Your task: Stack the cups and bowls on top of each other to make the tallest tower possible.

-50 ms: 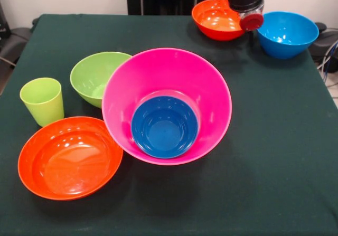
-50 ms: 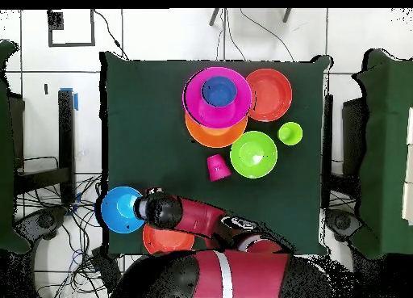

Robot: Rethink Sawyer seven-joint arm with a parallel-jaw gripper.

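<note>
The gripper (image 1: 251, 15) hangs between the orange bowl (image 1: 216, 19) and the light blue bowl (image 1: 288, 32) near the table's (image 1: 274, 157) corner; nobody can tell if it is open. It could bump these smooth, slippery bowls. The big pink bowl (image 1: 174, 77) leans with a small dark blue bowl (image 1: 165, 126) inside. A green cup (image 1: 42, 101) is near the edge.

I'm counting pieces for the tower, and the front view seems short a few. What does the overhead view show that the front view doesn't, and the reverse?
Only the overhead view shows the big orange bowl under the pink bowl and a red-pink cup lying on its side. The front view adds no piece, only a side-on look. Both show the dark blue bowl nested in the pink one, the green bowl, lime cup, two red-orange bowls and light blue bowl.
</note>
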